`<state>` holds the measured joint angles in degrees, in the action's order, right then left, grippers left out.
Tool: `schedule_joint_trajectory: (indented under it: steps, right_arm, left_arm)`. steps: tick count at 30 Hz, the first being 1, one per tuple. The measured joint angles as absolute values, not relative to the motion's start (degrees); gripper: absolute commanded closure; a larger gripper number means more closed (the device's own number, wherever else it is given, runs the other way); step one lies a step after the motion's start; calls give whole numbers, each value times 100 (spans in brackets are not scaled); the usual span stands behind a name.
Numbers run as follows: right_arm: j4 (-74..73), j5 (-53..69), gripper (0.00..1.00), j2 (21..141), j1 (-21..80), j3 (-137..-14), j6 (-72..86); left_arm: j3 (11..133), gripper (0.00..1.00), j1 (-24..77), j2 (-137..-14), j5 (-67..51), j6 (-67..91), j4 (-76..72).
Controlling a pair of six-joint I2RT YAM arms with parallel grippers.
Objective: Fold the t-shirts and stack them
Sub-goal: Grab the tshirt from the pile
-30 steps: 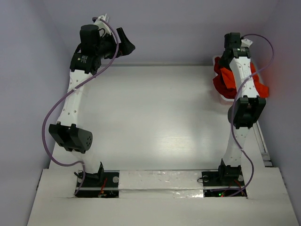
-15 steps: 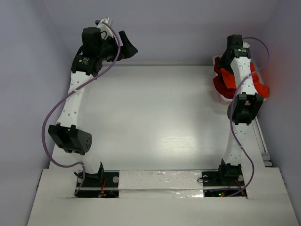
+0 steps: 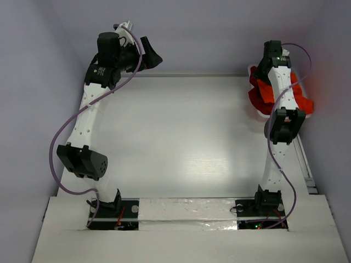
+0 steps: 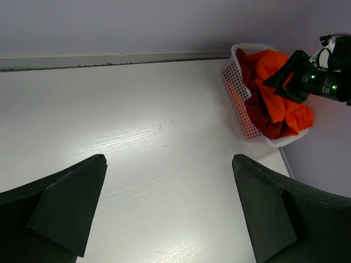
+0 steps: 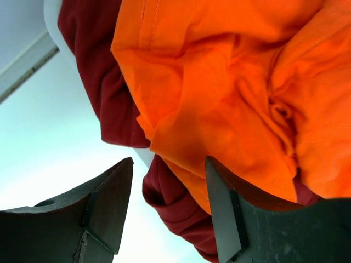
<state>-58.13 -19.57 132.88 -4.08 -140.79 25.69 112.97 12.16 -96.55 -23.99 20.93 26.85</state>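
A bright orange t-shirt and a dark red t-shirt lie crumpled together in a white lattice basket at the table's far right; they show as a red-orange heap in the top view and also in the left wrist view. My right gripper is open just above the heap, its jaws spread over hanging orange and dark red cloth, holding nothing. My left gripper is open and empty, raised high at the far left over bare table.
The white table runs between the arms, with a back wall ledge behind it. The basket's rim shows at the right wrist view's upper left. A metal rail runs along the table's right edge.
My right gripper has reached farther back and down over the basket. My left gripper has shifted slightly right at the far left.
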Motion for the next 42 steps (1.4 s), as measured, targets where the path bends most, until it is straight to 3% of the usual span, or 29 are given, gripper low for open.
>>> schedule_joint_trajectory:
  steps: [3,6,16,20,21,24,35,42]
  right_arm:
    - [-5811,-2104,47,13288,-408,-14175,2567]
    - [-5806,-2213,47,13288,-408,-14217,2567]
    - [-5802,-2296,32,13493,-412,-14258,2545]
    - [-5804,-2303,48,13651,-414,-14271,2530]
    - [-5806,-2311,56,13677,-414,-14271,2521]
    - [-5808,-2335,63,13699,-414,-14278,2541]
    - [-5804,-2346,46,13699,-419,-14396,2541]
    - [-5802,-2338,45,13699,-419,-14396,2530]
  left_arm:
    - [11286,1,1216,-9657,-2414,2093,2681]
    - [11281,1,1216,-9657,-2438,2093,2683]
    - [11271,1,1232,-9657,-2536,2095,2661]
    - [11205,1,1243,-9657,-2556,2095,2648]
    - [11198,1,1243,-9657,-2554,2095,2639]
    - [11198,1,1243,-9657,-2556,2095,2633]
    - [11198,1,1243,-9657,-2637,2095,2633]
    - [11198,1,1243,-9657,-2657,2095,2635]
